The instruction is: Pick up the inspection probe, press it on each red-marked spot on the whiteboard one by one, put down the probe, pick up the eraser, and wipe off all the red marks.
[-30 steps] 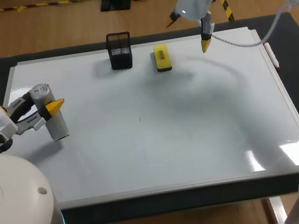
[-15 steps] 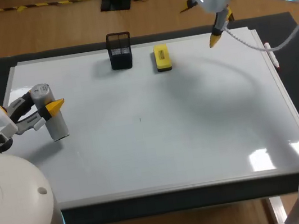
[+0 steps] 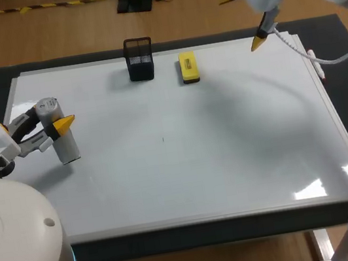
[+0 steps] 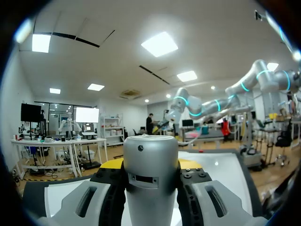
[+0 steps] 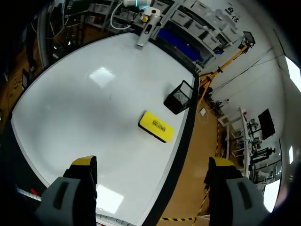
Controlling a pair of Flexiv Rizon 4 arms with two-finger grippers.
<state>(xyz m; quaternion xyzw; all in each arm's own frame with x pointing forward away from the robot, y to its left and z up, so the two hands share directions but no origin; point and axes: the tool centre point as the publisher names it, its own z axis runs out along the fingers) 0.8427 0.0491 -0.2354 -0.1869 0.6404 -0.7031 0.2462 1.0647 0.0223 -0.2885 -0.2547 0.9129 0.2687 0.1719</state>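
Swinging away from the eraser [image 3: 188, 66], the right gripper [image 3: 244, 20] is now hanging over the far right corner of the whiteboard [image 3: 232, 161], fingers spread wide and carrying nothing. It is probably clearing room for the other arm. The left gripper [image 3: 56, 126] is clamping the inspection probe [image 3: 62, 145] between its fingers over the board's left part, roughly upright, likely so its end can be pressed down. The eraser is lying at the far edge beside a black mesh holder [image 3: 139, 59], apparently waiting for the wiping step. No red marks are showing on the board.
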